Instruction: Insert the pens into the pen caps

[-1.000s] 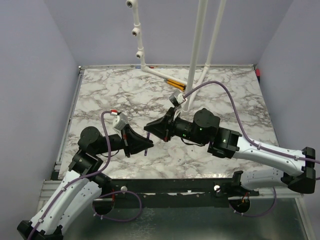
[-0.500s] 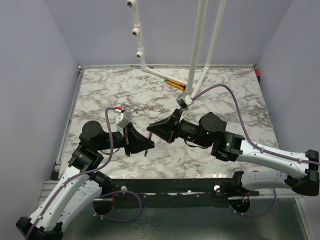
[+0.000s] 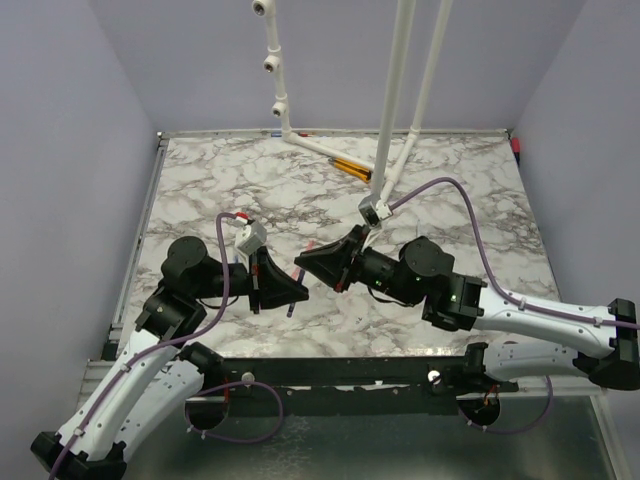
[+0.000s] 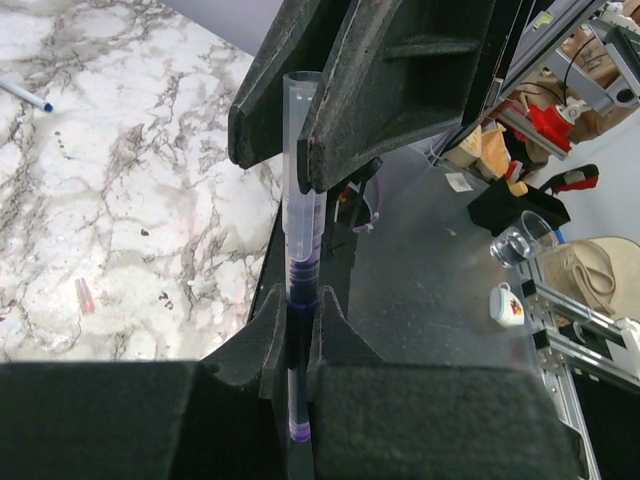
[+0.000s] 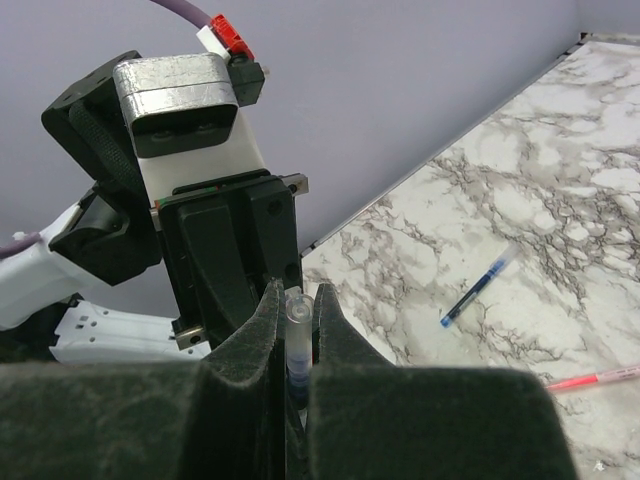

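My left gripper (image 4: 297, 300) is shut on a dark violet pen (image 4: 298, 250) with a clear barrel and holds it in the air near the table's front. My right gripper (image 5: 297, 300) faces it tip to tip and is shut on the clear cap (image 5: 297, 330) over the pen's far end. In the top view the left gripper (image 3: 293, 290) and the right gripper (image 3: 303, 265) have a small gap between them. A blue pen (image 5: 480, 285) and a pink-red pen (image 5: 597, 379) lie on the marble. A small pink cap (image 4: 85, 295) lies there too.
The white pipe frame (image 3: 390, 100) stands at the back with orange-and-black sticks (image 3: 348, 165) at its foot. The marble table's near edge (image 3: 330, 355) lies just below the grippers. The right arm's purple cable (image 3: 470, 215) arcs over the table's right half.
The right arm has swung its wrist a little right and nearer; the left wrist has edged right. The two grippers have stayed together on the pen.
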Available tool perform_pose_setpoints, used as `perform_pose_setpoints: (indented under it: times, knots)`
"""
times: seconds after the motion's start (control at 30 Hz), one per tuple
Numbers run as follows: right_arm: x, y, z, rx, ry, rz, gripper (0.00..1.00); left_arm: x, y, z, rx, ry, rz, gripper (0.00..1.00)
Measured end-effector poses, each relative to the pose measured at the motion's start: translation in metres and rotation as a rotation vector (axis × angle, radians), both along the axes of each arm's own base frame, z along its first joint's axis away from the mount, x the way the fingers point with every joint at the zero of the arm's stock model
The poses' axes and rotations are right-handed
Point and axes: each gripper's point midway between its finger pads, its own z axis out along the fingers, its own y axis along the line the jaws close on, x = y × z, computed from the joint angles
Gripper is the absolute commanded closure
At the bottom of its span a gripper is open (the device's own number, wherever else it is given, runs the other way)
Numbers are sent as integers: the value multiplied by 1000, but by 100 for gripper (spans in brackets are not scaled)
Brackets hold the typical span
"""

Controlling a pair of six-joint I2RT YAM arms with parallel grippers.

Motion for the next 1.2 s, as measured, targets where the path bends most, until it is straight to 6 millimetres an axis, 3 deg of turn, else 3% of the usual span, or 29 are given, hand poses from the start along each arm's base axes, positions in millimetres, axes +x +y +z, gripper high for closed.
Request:
perform_pose_setpoints:
  times: [0.43, 0.6, 0.77, 0.87, 0.93, 1.03, 1.2]
  knots:
    - [2, -4, -4, 16, 28, -56, 99, -1, -1, -3, 21, 32, -16, 100]
    - [3, -6, -2, 14, 45, -86, 94, -3, 0, -1, 14, 27, -15, 100]
    - [3, -5, 12, -1, 50, -113, 82, -4, 2, 7, -15, -2, 1, 100]
    - [1, -5, 17, -23, 46, -120, 65, -3, 3, 11, -37, -24, 20, 100]
    - [-1, -7, 7, -78, 43, -122, 58, 2, 4, 17, -58, -54, 57, 100]
    - [-1, -12, -12, -167, 33, -140, 55, 9, 8, 25, -82, -93, 109, 100]
    - [8, -27, -19, -244, 5, -201, 52, 21, 10, 21, -78, -89, 182, 100]
